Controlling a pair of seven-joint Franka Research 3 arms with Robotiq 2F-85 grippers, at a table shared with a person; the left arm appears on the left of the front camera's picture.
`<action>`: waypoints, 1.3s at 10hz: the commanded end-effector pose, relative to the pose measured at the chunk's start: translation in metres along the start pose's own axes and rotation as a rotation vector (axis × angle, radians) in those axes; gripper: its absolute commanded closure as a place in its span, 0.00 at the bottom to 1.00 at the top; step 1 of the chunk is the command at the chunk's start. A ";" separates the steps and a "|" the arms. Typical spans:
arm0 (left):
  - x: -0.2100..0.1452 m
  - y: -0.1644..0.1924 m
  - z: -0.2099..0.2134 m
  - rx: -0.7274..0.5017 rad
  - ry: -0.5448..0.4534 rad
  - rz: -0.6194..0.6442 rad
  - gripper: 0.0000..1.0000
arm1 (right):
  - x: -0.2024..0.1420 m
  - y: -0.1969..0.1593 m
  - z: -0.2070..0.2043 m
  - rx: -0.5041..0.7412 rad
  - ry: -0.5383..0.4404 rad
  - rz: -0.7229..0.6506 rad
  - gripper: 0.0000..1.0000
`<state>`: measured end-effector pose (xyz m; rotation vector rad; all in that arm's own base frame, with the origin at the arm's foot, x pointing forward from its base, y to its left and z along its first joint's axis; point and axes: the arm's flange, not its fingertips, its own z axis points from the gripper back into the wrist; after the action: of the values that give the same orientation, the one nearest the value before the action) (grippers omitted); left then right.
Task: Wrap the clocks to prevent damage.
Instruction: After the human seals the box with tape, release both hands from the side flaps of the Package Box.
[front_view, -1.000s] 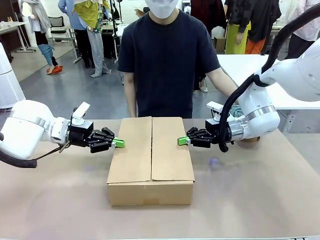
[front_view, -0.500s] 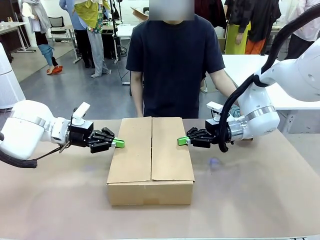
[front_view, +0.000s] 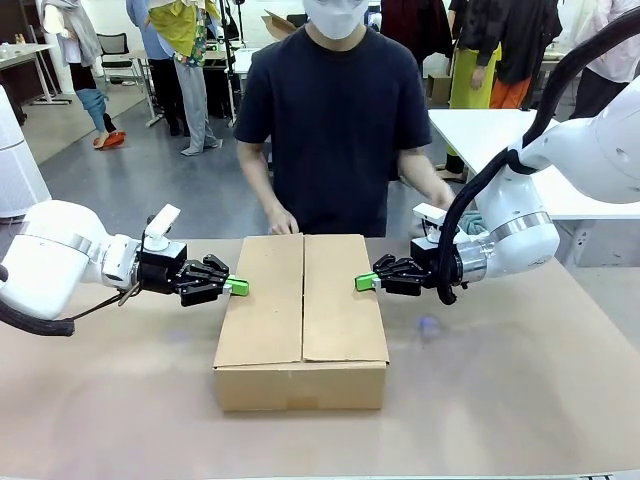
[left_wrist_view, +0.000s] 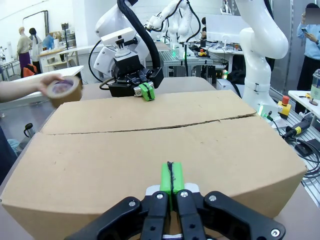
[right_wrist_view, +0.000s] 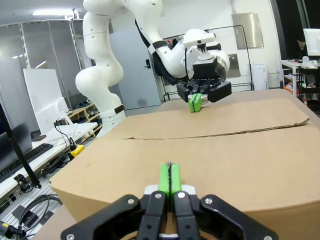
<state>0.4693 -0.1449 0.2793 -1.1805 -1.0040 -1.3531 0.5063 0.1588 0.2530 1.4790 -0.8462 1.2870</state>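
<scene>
Far-side items: white side table (front_view: 500, 130), 2 o'clock; black office chair (front_view: 118, 45), 11 o'clock; orange shoes (front_view: 108, 139) on grey floor (front_view: 170, 195), 10 o'clock.

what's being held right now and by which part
The left gripper and right gripper are shut on nothing. The person's hand holds a roll of brown tape by its outer rim.

The person's hand (front_view: 283, 222) now shows at the far edge of the closed brown cardboard box (front_view: 302, 300); earlier it hung hidden behind it.
</scene>
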 end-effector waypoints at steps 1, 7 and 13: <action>-0.004 -0.001 -0.002 0.011 0.004 0.008 1.00 | -0.003 0.000 0.001 -0.011 0.004 -0.010 0.99; -0.004 -0.001 -0.002 0.011 0.004 0.008 1.00 | -0.003 0.000 0.001 -0.011 0.004 -0.010 0.99; -0.004 -0.001 -0.002 0.011 0.004 0.008 1.00 | -0.003 0.000 0.001 -0.011 0.004 -0.010 0.99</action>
<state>0.4693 -0.1449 0.2793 -1.1805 -1.0040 -1.3531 0.5063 0.1588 0.2530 1.4791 -0.8462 1.2870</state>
